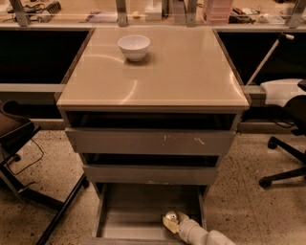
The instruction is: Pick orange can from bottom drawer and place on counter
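The bottom drawer point(138, 210) is pulled out at the foot of the grey cabinet, its flat floor showing. The orange can point(171, 216) stands near the drawer's front right corner; only its silver lid and a little of its body show. My gripper point(168, 224) reaches into the drawer from the lower right on its white arm and is right against the can's near side, partly hiding it. The beige counter point(172, 72) tops the cabinet.
A white bowl point(134, 47) sits at the back left of the counter. Two upper drawers point(153, 141) are slightly open above the bottom one. A chair base point(28, 191) stands at left, an office chair point(287, 162) at right, and a cluttered desk point(71, 14) behind.
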Controlling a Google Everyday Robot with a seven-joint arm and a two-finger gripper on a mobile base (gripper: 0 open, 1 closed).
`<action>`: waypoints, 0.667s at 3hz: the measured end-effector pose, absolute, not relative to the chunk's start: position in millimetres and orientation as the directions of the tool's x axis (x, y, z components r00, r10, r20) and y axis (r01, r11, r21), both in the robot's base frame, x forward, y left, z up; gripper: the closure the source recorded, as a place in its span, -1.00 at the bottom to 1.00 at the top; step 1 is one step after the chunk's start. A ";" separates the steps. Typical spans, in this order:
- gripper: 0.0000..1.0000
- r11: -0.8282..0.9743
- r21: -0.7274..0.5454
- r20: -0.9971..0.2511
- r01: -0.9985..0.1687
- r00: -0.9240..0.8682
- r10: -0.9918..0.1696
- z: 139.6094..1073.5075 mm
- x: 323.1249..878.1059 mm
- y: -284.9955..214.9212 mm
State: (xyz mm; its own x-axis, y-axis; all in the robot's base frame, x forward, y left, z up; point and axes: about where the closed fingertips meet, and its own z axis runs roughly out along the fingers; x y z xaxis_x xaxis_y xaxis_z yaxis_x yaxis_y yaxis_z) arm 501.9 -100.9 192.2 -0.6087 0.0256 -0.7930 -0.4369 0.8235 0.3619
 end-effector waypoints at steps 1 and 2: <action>0.78 0.822 0.365 -0.793 -0.437 -0.609 0.028 192.8 501.9 -100.5; 1.00 0.827 0.345 -0.818 -0.444 -0.575 0.033 233.3 495.6 -108.0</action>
